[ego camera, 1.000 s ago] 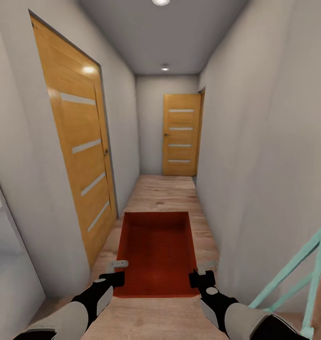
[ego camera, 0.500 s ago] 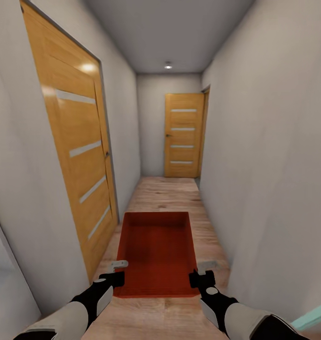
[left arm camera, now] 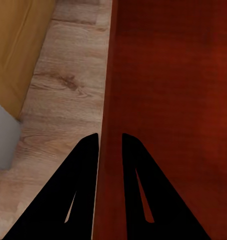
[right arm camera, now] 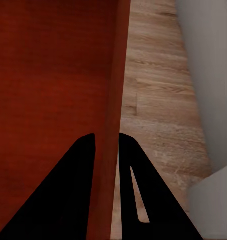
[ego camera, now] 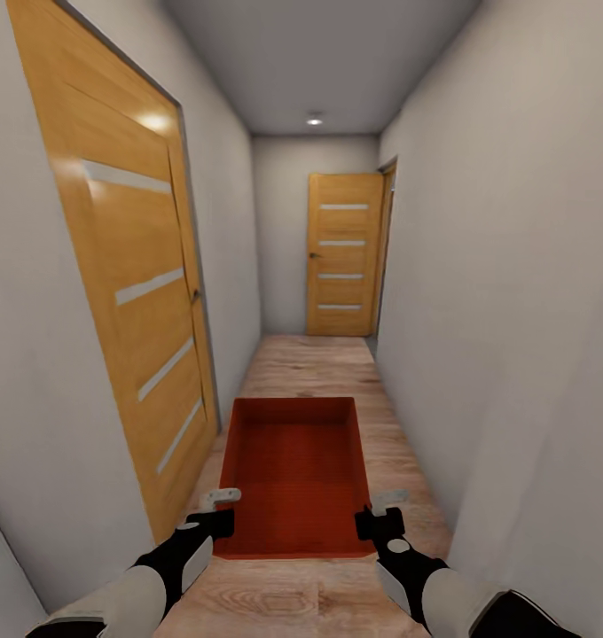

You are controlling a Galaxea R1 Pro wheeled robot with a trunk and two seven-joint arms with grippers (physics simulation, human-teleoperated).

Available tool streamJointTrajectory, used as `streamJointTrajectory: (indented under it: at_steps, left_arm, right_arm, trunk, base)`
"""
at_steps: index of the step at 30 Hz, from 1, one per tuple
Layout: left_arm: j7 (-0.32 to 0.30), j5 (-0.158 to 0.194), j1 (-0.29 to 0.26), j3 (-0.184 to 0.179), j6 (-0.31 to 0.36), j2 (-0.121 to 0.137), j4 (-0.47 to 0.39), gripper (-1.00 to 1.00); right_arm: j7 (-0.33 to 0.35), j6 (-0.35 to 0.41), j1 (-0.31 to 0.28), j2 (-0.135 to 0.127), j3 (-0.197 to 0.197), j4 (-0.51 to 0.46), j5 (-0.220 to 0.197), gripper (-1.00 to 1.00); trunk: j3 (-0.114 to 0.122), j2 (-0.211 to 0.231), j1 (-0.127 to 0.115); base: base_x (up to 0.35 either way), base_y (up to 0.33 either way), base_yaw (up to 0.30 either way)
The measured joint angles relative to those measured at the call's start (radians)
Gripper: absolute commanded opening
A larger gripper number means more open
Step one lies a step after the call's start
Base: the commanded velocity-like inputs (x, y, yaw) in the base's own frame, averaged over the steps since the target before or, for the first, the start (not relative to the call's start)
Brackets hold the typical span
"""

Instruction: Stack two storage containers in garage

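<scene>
An orange-red storage container point(ego camera: 293, 474) hangs in front of me above the wood plank floor of a narrow hallway, held level between both arms. My left gripper point(ego camera: 220, 514) is shut on its left wall, one finger inside and one outside, and the left wrist view shows the wall point(left arm camera: 107, 150) pinched between the dark fingers point(left arm camera: 83, 170). My right gripper point(ego camera: 374, 514) is shut on the right wall point(right arm camera: 111, 150) in the same way. The bin point(right arm camera: 53, 100) is empty inside.
Pale grey walls close in on both sides. A tall wooden door point(ego camera: 133, 283) stands shut on the left wall. Another wooden door point(ego camera: 341, 266) stands open at the far end of the hallway. The plank floor point(ego camera: 310, 363) runs straight ahead.
The whole view has moved forward down the hallway: the left door looms larger, and the teal frame at the right has dropped out of view. The container stays held the same way.
</scene>
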Motion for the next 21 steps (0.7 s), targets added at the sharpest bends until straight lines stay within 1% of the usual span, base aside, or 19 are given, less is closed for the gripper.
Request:
streamJointTrajectory:
  at_steps: [11, 15, 21]
  left_arm:
    - [0.001, 0.001, 0.000, -0.002, 0.003, 0.000, -0.002, -1.00]
    - [0.001, 0.001, 0.000, -0.002, 0.003, 0.000, -0.003, -1.00]
    - [0.001, 0.001, 0.000, -0.003, 0.004, 0.000, -0.004, -1.00]
  right_arm:
    - [0.000, 0.000, 0.000, 0.000, -0.001, 0.000, 0.000, -1.00]
    - [0.001, 0.000, 0.000, 0.000, -0.001, 0.000, -0.001, -1.00]
    - [0.001, 0.000, 0.000, 0.000, -0.001, 0.000, -0.001, -1.00]
  trunk:
    - [0.000, 0.000, 0.000]
    - [0.000, 0.000, 0.000]
    - [0.000, 0.000, 0.000]
  base:
    - [0.321, 0.108, -0.250]
    - [0.321, 0.096, -0.071]
    - [0.322, 0.089, -0.007]
